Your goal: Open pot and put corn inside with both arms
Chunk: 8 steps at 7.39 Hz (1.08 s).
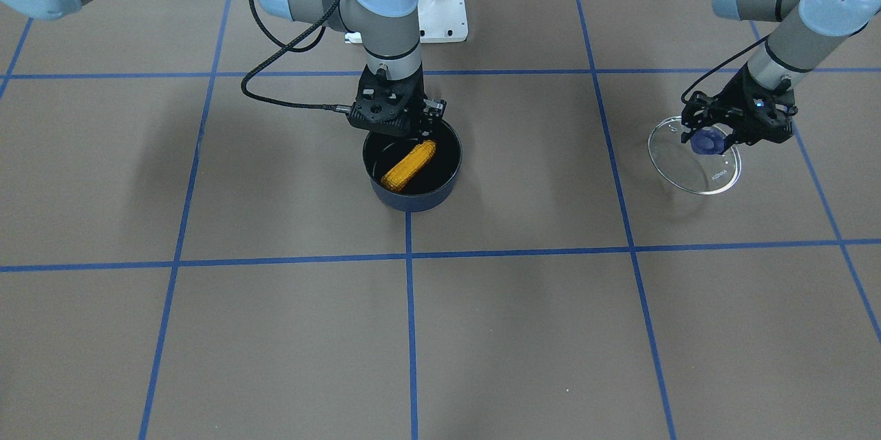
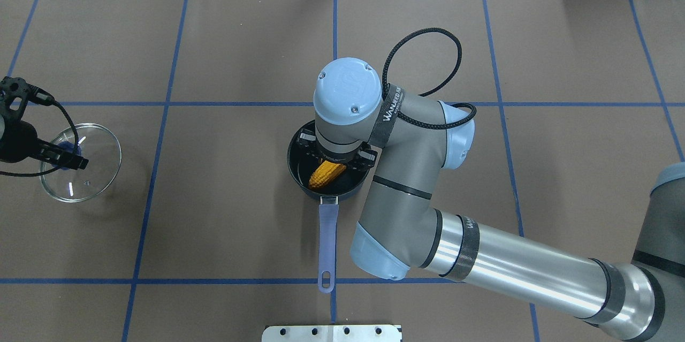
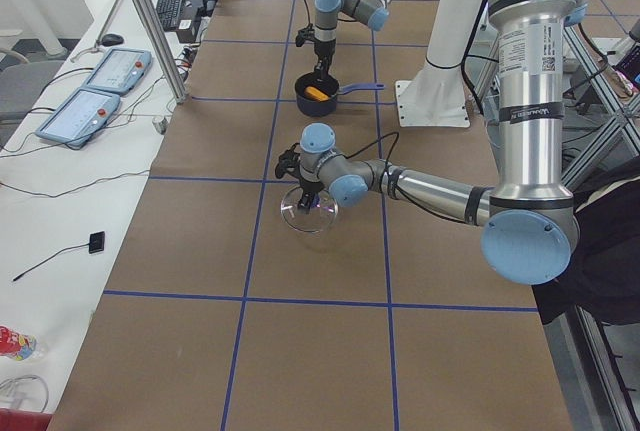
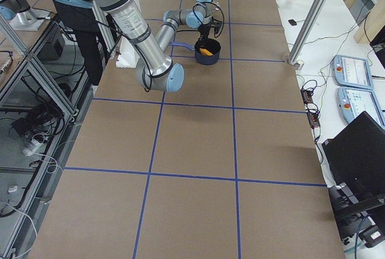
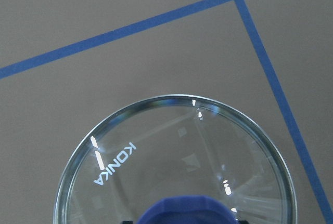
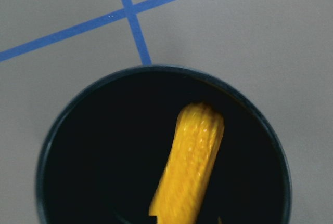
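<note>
Pot [image 1: 413, 200] opened, corn [image 1: 409, 166] seen tilted inside. Lid [image 1: 716, 178] gripped by its knob in left gripper [image 1: 709, 140], well apart. Right gripper [image 1: 423, 124] poised over rim; grip opening, empty. Task judged approx. done.

A matched pair: the right arm [image 2: 508, 272] and the left arm [image 1: 791, 37], grey metal and pale blue.

Both are built of fat round tubes, brushed silver on the long stretch and matt grey nearer the wrist, with thin black rings at the joints. Each joint ends in a domed light-blue cap [image 2: 348, 82] with small screws near its rim. A braided black cable [image 2: 423, 31] runs along the right arm, tied down by a black strap [image 2: 390, 112] with white lettering. The right gripper [image 1: 406, 124] and left gripper [image 1: 712, 133] are black, angular and pierced with holes.
</note>
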Available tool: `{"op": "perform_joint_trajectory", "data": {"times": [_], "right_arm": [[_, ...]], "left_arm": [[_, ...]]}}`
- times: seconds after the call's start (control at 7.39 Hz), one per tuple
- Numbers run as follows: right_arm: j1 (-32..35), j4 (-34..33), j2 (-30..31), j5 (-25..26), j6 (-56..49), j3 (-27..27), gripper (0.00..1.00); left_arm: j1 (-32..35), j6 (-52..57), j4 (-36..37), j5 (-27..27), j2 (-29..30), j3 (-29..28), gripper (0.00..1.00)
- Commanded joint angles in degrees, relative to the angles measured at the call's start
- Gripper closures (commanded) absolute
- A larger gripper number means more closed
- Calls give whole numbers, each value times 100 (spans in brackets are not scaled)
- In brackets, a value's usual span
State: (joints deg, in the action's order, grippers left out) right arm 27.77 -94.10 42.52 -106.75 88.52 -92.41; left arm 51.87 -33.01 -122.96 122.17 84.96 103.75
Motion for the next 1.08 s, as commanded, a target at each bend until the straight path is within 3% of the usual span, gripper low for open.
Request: {"op": "perform_joint_trajectory", "data": {"times": [0.0, 0.54, 0.95], "right_arm": [[184, -3, -60, -73, -71, -5, 0], [940, -30, -78, -863, -572, -49, 0], [1028, -30, -104, -873, -617, -76, 0]], "left_arm": [[-1, -3, 0, 0, 12, -30, 40], [-54, -3, 9, -9, 433, -530, 40], [-63, 5, 9, -9, 495, -610, 40]]}}
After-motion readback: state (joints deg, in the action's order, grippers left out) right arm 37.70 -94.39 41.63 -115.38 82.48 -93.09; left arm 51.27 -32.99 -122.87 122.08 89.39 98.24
